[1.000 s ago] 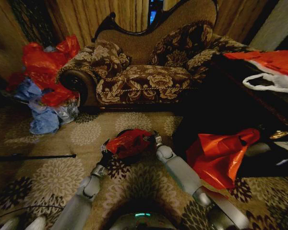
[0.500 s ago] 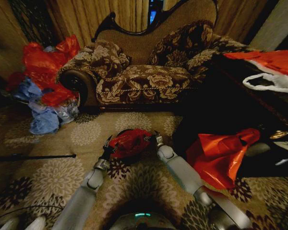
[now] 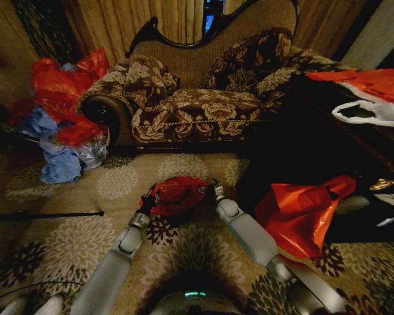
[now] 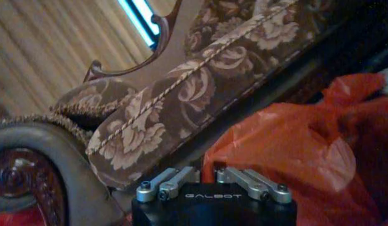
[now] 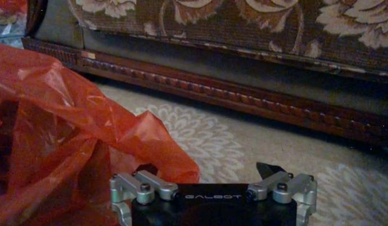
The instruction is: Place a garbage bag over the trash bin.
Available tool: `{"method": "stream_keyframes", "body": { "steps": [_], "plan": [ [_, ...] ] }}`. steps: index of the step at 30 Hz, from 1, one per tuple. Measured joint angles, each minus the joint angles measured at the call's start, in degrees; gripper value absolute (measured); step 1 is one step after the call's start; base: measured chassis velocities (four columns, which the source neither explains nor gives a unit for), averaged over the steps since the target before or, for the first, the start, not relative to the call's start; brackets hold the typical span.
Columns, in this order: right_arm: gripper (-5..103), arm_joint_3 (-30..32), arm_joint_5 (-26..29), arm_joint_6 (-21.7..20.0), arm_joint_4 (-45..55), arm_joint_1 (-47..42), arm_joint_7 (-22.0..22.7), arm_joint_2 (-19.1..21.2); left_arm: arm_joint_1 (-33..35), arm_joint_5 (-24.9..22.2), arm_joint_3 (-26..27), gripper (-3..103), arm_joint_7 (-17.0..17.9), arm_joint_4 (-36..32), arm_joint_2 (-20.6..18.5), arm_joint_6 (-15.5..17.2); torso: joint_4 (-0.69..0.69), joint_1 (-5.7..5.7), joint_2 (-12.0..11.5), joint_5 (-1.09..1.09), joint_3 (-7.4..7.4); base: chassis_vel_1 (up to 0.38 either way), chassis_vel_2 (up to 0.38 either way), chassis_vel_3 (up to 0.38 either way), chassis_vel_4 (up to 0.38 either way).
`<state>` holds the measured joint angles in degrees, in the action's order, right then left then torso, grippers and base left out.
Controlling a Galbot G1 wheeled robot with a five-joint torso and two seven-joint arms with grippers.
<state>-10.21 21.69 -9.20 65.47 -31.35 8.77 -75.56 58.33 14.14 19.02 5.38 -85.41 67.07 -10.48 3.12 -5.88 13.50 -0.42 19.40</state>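
From the head camera I see the garbage bag (image 3: pixel 176 195) spread rounder over the trash bin (image 3: pixel 159 211) than a second ago, at 12 o'clock from my base on the carpet (image 3: pixel 111 184). My left gripper (image 3: pixel 146 199) sits at its 9 o'clock and my right gripper (image 3: pixel 209 190) at 3; the left is closing on the plastic, the right is open. The right wrist camera adds the sofa (image 5: pixel 257 28) base close behind.

1. "GALBOT" in pale letters on the black body of the left gripper (image 4: pixel 209 176), just behind its jaws.
2. Same "GALBOT" on the right gripper (image 5: pixel 212 181), behind the jaws too.
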Motion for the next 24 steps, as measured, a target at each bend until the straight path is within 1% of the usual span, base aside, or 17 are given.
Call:
{"method": "stream_keyframes", "body": {
  "steps": [1, 2, 3, 4, 6, 8, 11, 16, 19, 20, 21, 23, 24],
  "plan": [
    [100, -0.06, 0.02, -0.04, 0.1, 0.01, 0.06, 0.04, -0.44, -0.89, -0.22, 11, -0.11, 0.12, -0.05, 0.45, 0.0, 0.0, 0.0, 0.0, 0.0, 0.0, 0.0, 0.0, 0.0],
    [100, -0.18, 0.03, -0.11, 0.29, 0.06, 0.1, 0.12, -1.45, -3.04, -0.75, 7, -0.29, 0.28, -0.28, 1.85, 0.0, 0.0, 0.0, 0.0, 0.0, 0.0, 0.0, 0.0, 0.0],
    [100, -0.18, 0.03, -0.11, 0.29, 0.06, 0.1, 0.12, -1.45, -3.04, -0.75, 7, -0.29, 0.28, -0.28, 1.85, 0.0, 0.0, 0.0, 0.0, 0.0, 0.0, 0.0, 0.0, 0.0],
    [100, -0.22, 0.04, -0.13, 0.32, 0.12, 0.12, 0.13, -2.32, -4.44, -1.04, 3, -0.45, 0.64, -0.47, 2.73, 0.0, 0.0, 0.0, 0.0, 0.0, 0.0, 0.0, 0.0, 0.0],
    [100, -0.29, 0.01, -0.14, 0.3, 0.27, 0.12, 0.04, -3.97, -5.95, -1.3, 0, -0.82, 1.9, -0.58, 3.34, 0.0, 0.0, 0.0, 0.0, 0.0, 0.0, 0.0, 0.0, 0.0],
    [100, -0.32, -0.05, -0.14, 0.2, 0.36, 0.11, -0.02, -4.84, -6.74, -1.48, 0, -0.94, 2.73, -0.57, 3.58, -0.01, 0.0, 0.0, 0.0, 0.0, 0.0, 0.0, 0.0, 0.0],
    [100, -0.47, -0.15, -0.13, -0.23, 0.65, -0.02, -0.08, -7.83, -10.25, -2.2, 0, -1.11, 5.71, -0.33, 4.85, 0.0, 0.0, 0.0, 0.0, 0.0, 0.0, 0.0, 0.0, 0.0],
    [100, -0.67, 0.08, -0.13, -0.81, 1.33, -1.02, 0.32, -10.9, -12.53, -3.01, 0, -1.32, 8.7, 0.14, 5.63, -0.01, 0.0, 0.0, 0.0, 0.0, 0.0, 0.0, 0.0, 0.0],
    [100, -0.8, 1.8, -0.15, -1.78, 2.66, -5.04, 1.23, -14.26, -15.55, -4.33, 0, -1.71, 11.71, 0.82, 7.21, 0.0, 0.0, 0.0, 0.0, 0.0, 0.0, 0.0, 0.0, 0.0],
    [100, -0.8, 1.8, -0.15, -1.78, 2.66, -5.04, 1.23, -14.26, -15.55, -4.33, 0, -1.71, 11.71, 0.82, 7.21, 0.0, 0.0, 0.0, 0.0, 0.0, 0.0, 0.0, 0.0, 0.0],
    [103, -0.59, 2.17, 0.28, -3.21, 3.42, -7.52, 1.26, -15.64, -15.95, -4.83, 0, -2.02, 13.27, 1.31, 7.39, 0.0, 0.0, 0.0, 0.01, 0.0, 0.0, 0.0, 0.0, 0.0],
    [96, -0.31, 2.84, 0.58, -4.61, 4.45, -10.01, 1.26, -17.28, -16.33, -5.6, 0, -2.32, 15.44, 2.14, 7.59, 0.0, 0.0, 0.0, -0.02, 0.01, 0.0, 0.0, 0.0, 0.0],
    [96, -0.31, 2.84, 0.58, -4.61, 4.45, -10.01, 1.26, -17.28, -16.33, -5.6, 0, -2.32, 15.44, 2.14, 7.59, 0.0, 0.0, 0.0, -0.02, 0.01, 0.0, 0.0, 0.0, 0.0]
  ]
}}
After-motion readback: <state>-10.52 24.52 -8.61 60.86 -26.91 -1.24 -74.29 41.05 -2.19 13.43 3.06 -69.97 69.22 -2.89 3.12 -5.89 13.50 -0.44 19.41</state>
